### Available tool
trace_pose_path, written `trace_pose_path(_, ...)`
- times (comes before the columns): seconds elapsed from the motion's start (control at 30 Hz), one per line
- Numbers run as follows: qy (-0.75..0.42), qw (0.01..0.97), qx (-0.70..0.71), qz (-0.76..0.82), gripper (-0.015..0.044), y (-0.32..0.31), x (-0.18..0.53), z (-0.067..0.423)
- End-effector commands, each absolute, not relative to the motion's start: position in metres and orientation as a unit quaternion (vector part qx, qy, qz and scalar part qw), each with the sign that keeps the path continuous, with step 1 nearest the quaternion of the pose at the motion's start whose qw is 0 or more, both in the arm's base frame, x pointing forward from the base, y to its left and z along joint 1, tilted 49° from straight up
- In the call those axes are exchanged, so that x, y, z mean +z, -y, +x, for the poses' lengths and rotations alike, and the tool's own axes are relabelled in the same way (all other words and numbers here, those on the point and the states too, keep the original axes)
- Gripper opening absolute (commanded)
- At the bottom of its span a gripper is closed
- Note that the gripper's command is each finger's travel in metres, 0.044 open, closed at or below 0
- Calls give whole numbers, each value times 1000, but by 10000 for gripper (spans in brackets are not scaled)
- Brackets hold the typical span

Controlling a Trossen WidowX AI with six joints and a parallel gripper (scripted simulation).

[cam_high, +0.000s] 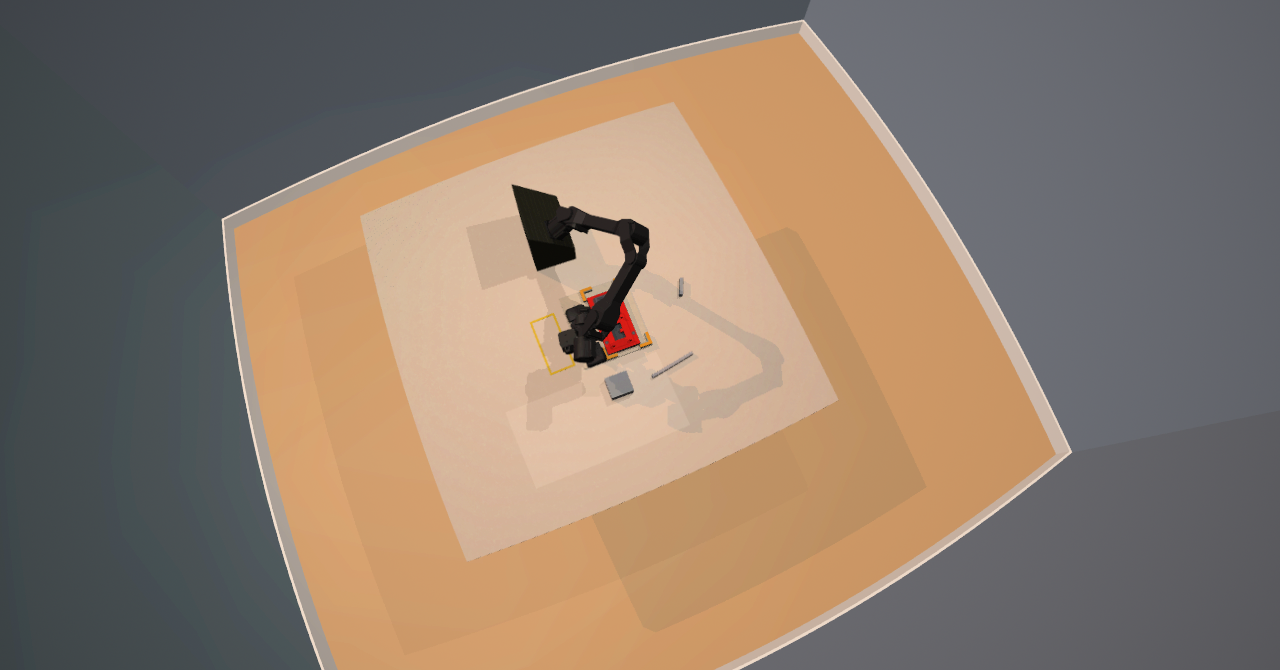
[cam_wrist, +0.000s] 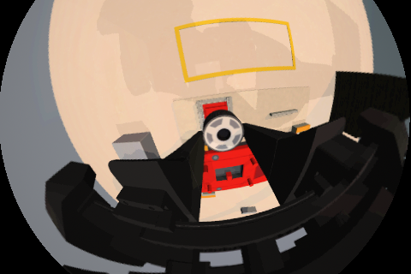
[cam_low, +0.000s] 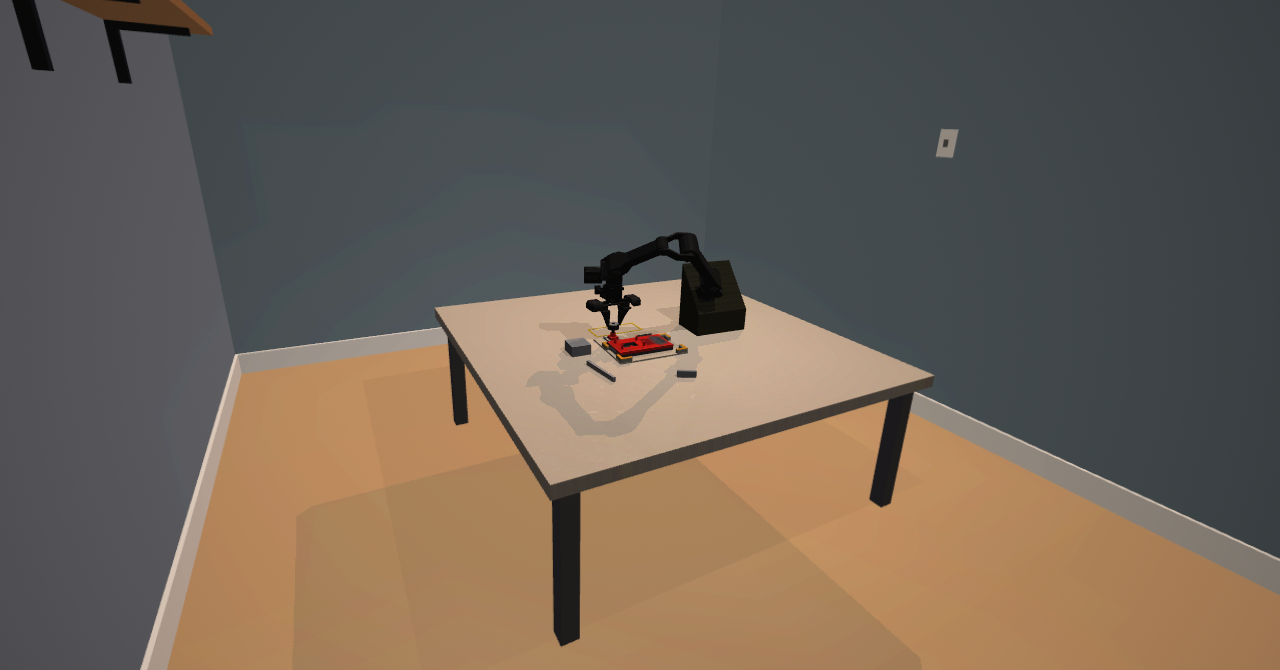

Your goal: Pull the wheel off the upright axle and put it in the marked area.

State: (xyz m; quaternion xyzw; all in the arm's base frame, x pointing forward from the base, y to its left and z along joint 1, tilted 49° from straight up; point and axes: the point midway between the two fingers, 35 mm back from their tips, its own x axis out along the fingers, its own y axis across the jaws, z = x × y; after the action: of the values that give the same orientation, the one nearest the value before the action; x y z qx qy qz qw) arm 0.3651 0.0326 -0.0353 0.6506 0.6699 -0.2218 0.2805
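The wheel (cam_wrist: 223, 141) has a black tyre and a pale spoked hub with a dark hole, and its face points up in the wrist view. My gripper (cam_low: 614, 325) (cam_wrist: 222, 132) is shut on the wheel, with a finger on each side of its tyre. It is over the small red stand beside the red chassis (cam_high: 631, 331) (cam_wrist: 231, 154). A small red part shows just below the wheel in the exterior view. The axle is hidden, and I cannot tell whether the wheel is clear of it. The marked area (cam_high: 540, 347) (cam_wrist: 181, 54) is a yellow outline on the table, beyond the chassis.
A grey block (cam_high: 618, 385) (cam_low: 577, 346) (cam_wrist: 132, 147) stands beside the chassis. A grey rod (cam_high: 672, 364) (cam_low: 600, 370) and a short grey bar (cam_high: 680, 287) (cam_low: 686, 373) lie near it. Orange corner brackets surround the chassis. The arm's black base (cam_low: 713, 315) stands on the table.
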Motion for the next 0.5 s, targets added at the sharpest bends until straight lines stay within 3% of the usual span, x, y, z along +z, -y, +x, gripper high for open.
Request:
trace_pose_path(0.0,-668,284,-222,651,0,-29,-33,367)
trace_pose_path(0.47,-668,283,-222,652,0,-25,-30,367)
